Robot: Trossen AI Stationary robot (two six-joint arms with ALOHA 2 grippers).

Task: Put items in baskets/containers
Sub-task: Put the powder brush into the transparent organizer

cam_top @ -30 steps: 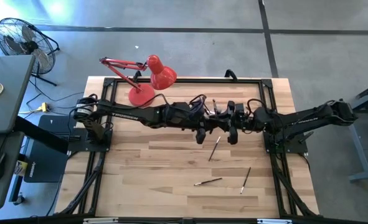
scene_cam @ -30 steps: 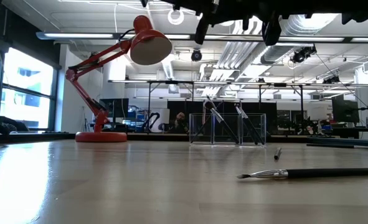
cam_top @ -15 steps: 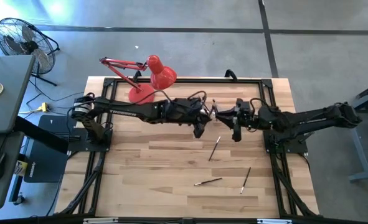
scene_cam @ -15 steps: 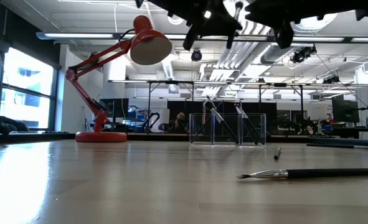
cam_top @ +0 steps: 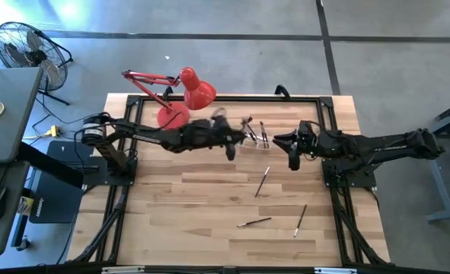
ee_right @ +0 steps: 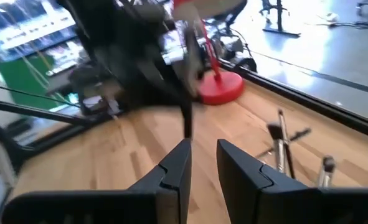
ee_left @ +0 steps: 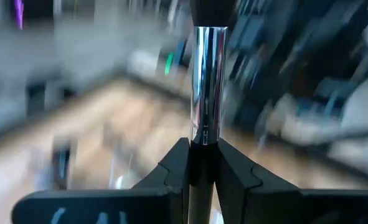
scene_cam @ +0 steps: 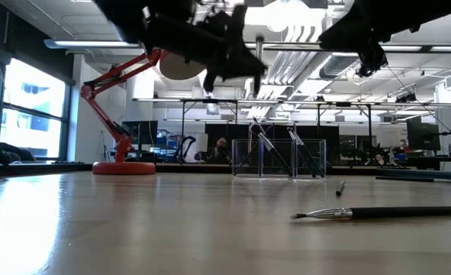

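Left end effector (ee_left: 202, 163) clamped on a brush (ee_left: 209, 81) (silver ferrule, bristles forward), raised over the table (cam_top: 209, 205) just beside the clear holder (cam_top: 256, 141). Holder already has several brushes. Right end effector (ee_right: 201, 163) empty, fingers apart, on the holder's other side. Three loose brushes (cam_top: 262, 182) on the table.

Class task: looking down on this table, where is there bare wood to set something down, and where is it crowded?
Free: the table left of the loose brushes, and the near edge. Crowded: the back strip, with the red lamp, clear holder, left gripper clamping a brush and right gripper.
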